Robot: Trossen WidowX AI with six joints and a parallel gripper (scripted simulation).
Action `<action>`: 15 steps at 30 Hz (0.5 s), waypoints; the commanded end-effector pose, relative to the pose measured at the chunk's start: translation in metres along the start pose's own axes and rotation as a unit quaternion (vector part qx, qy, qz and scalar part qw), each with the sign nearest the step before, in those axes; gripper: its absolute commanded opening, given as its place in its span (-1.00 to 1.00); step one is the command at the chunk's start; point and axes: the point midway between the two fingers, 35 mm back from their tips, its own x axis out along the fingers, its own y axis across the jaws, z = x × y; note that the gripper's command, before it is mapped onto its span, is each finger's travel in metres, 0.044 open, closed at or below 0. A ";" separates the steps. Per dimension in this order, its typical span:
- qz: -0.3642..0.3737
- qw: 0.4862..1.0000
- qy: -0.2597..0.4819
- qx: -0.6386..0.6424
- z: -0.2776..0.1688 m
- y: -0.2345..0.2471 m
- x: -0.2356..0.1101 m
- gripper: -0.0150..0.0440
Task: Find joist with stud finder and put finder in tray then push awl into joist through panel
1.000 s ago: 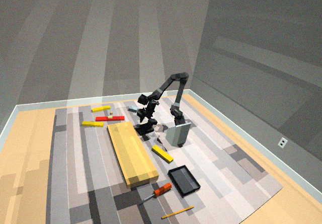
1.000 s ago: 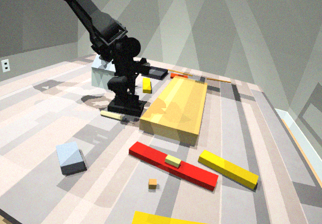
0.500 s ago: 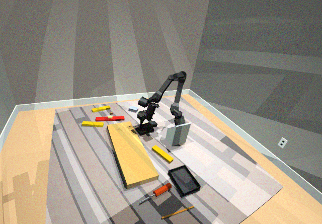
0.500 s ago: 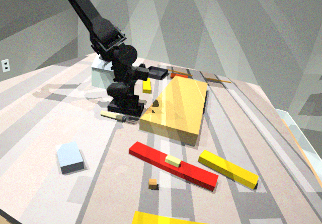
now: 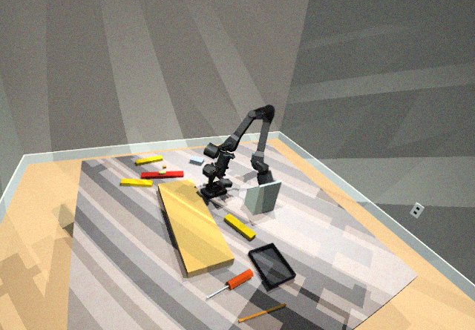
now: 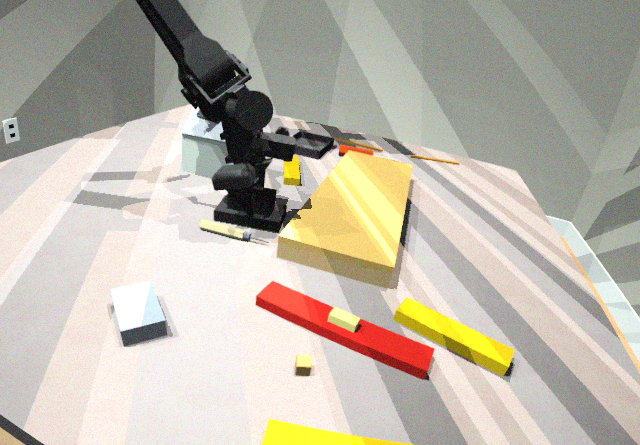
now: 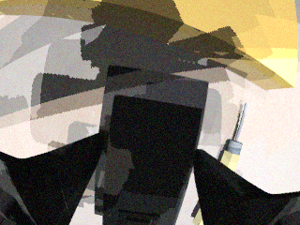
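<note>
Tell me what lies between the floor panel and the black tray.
In the top view, a yellow bar lies between the floor panel and black tray.
</note>
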 end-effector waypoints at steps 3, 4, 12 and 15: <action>0.002 1.000 0.000 -0.003 0.000 0.001 0.000 0.44; 0.002 1.000 0.000 -0.003 0.000 0.001 0.000 0.42; 0.002 1.000 0.000 -0.003 0.000 0.001 0.000 0.23; 0.002 1.000 0.000 -0.003 0.000 0.001 0.000 0.17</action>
